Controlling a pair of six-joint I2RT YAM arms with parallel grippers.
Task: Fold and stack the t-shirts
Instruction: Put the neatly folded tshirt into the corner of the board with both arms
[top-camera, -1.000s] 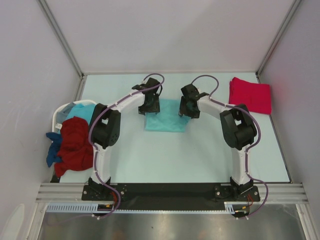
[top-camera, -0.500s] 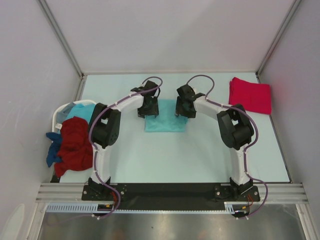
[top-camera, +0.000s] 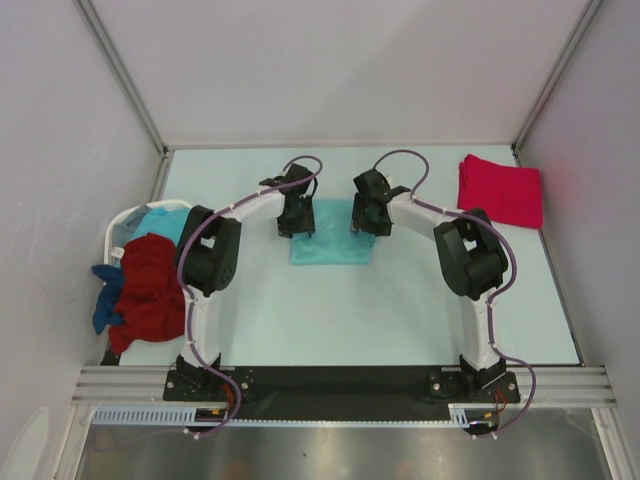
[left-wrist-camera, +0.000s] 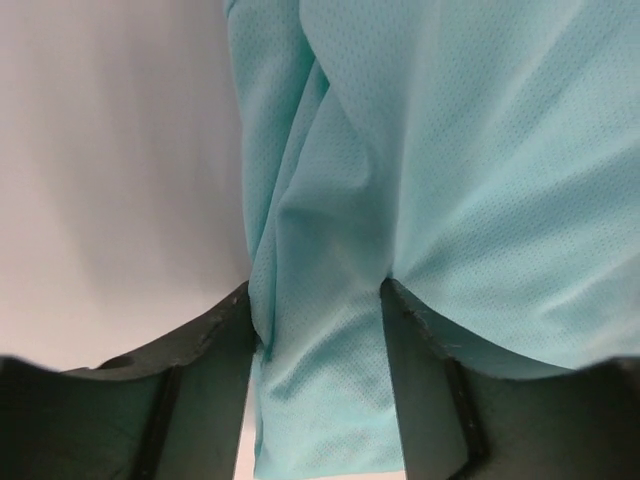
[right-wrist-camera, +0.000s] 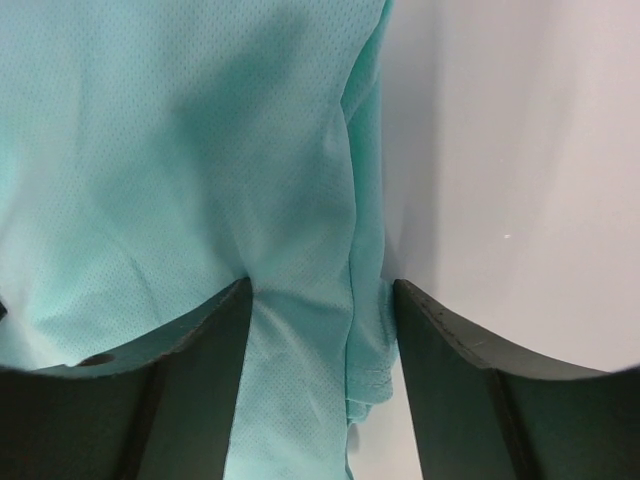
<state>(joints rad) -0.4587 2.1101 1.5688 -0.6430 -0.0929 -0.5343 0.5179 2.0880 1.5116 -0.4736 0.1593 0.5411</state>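
**Top external.** Light teal t-shirt (top-camera: 332, 245), already folded to a rectangle, flat on the pale worktop (top-camera: 400, 310) midway along, toward the far edge. Left jaws sit over the middle of its left edge, right jaws over the middle of its right edge. Pinkish-red t-shirt (top-camera: 500, 190), folded square, at the far right corner. Dark red t-shirt (top-camera: 150, 290), heaped against the white basket (top-camera: 118, 228) at the left edge. Step judged: a further fold. The next move calls for both side edges pinched and lifted together.

**Left wrist.** Fine mesh knit. A soft ridge runs between the parted jaws. They do not grip it yet.

**Right wrist.** Hemmed side edge between jaws standing released.
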